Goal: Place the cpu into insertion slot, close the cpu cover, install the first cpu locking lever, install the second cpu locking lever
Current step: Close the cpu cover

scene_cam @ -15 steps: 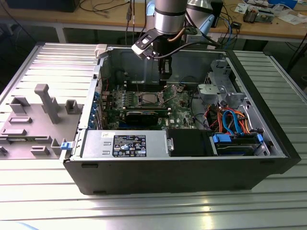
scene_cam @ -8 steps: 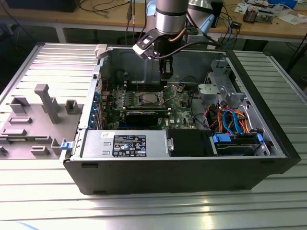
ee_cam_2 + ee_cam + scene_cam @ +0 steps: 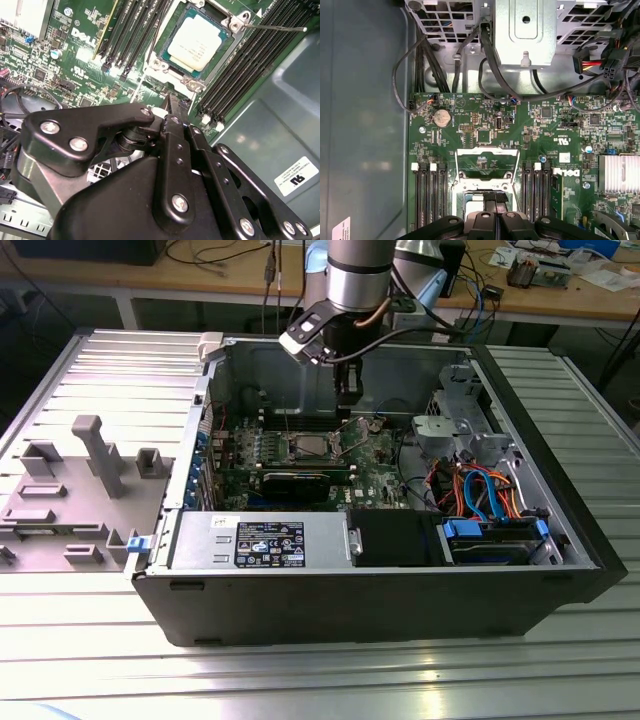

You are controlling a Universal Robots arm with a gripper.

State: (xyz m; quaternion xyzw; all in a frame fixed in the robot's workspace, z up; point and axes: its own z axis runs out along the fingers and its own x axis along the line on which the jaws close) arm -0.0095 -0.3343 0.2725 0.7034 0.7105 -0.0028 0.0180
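The cpu [image 3: 197, 45], a square chip with a dull silver top, lies in the insertion slot [image 3: 162, 52] on the green motherboard [image 3: 555, 150]. In the exterior view the cpu [image 3: 306, 447] sits a little toward that view's left of my gripper [image 3: 347, 400]. The cpu cover [image 3: 487, 151], a thin silvery frame, stands swung up and open beside the slot. My gripper [image 3: 495, 196] hangs just above the slot's edge by the cover's lower bar, its fingers [image 3: 172, 107] pressed together with nothing seen between them. One thin locking lever [image 3: 280, 27] sticks out past the slot, unlatched.
Long black memory slots [image 3: 432, 195] flank the socket on both sides. A finned heatsink [image 3: 617, 172] sits on the board, and cable bundles [image 3: 440, 65] and a metal drive cage [image 3: 525, 25] crowd one end of the case. The case wall [image 3: 270, 125] stands close beside the gripper. A grey fixture tray [image 3: 70, 490] lies outside.
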